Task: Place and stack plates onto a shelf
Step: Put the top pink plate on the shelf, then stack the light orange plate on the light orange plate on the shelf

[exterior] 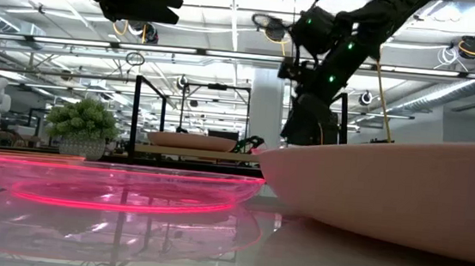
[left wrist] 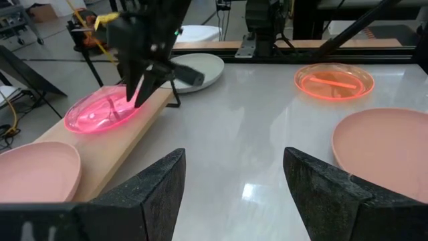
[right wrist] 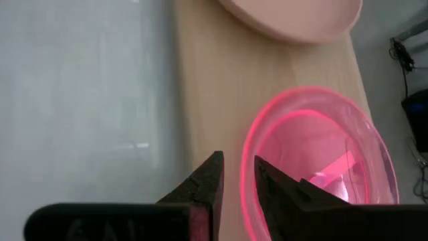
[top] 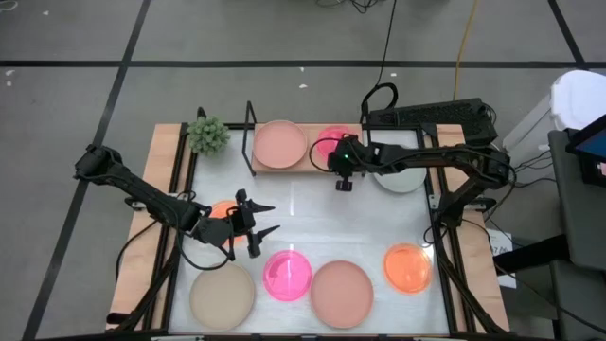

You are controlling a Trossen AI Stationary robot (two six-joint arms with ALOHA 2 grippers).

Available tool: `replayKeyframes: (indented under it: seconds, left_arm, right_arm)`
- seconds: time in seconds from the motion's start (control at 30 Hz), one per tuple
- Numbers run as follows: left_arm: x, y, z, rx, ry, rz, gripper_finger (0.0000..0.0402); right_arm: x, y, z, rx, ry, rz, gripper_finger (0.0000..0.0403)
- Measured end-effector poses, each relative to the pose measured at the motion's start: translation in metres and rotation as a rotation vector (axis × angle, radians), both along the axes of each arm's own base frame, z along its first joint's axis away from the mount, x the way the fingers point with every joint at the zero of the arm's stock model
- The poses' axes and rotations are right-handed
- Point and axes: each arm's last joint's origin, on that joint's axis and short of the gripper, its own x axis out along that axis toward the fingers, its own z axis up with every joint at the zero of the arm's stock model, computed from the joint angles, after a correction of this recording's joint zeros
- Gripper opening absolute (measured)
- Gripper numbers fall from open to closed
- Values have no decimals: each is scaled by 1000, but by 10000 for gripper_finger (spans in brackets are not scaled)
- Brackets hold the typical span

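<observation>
While the right claw (right wrist: 237,175), nearly closed and holding nothing, hovers beside the hot pink plate (right wrist: 321,161) on the shelf (right wrist: 221,87), the left claw (left wrist: 231,181) waits released near the worktop's (top: 312,204) left edge.

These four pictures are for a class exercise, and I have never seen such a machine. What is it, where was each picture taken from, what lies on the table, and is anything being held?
It is a robot with two dark arms, each ending in a two-finger gripper. One picture looks straight down, one looks level across the tabletop, and two come from cameras on the wrists.

A small wooden shelf carries a dusty pink plate and a hot pink plate. Loose on the table lie a beige plate, another hot pink plate, a second dusty pink plate, two orange plates and a pale grey plate. A small plant stands in a corner.

The right gripper is at the shelf plate's rim, nearly shut. The left gripper hangs open, holding nothing.
</observation>
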Motion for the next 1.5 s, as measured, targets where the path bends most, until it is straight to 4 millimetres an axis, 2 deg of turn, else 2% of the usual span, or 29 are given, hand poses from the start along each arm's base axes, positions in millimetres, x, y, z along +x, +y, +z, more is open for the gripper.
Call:
replayKeyframes:
  seconds: [0.2, 0.37, 0.6, 1.03, 1.5]
  left_arm:
    - [0, -1, -1, -16, 3, -6, 257]
    - [-1, -2, -2, -8, 24, -47, 257]
    - [-2, -4, -6, 0, 81, -118, 257]
    - [-11, -21, -9, -58, 109, -218, 257]
    - [-20, -37, -9, -78, 108, -281, 257]
  right_arm:
    - [-3, 30, 26, 1, -84, 54, 70]
    - [-13, 59, 43, 10, -107, 31, 71]
    - [-30, 103, 57, 138, -123, 42, 71]
    - [-46, 185, 58, 332, -158, 114, 70]
    - [-69, 242, 57, 448, -161, 171, 70]
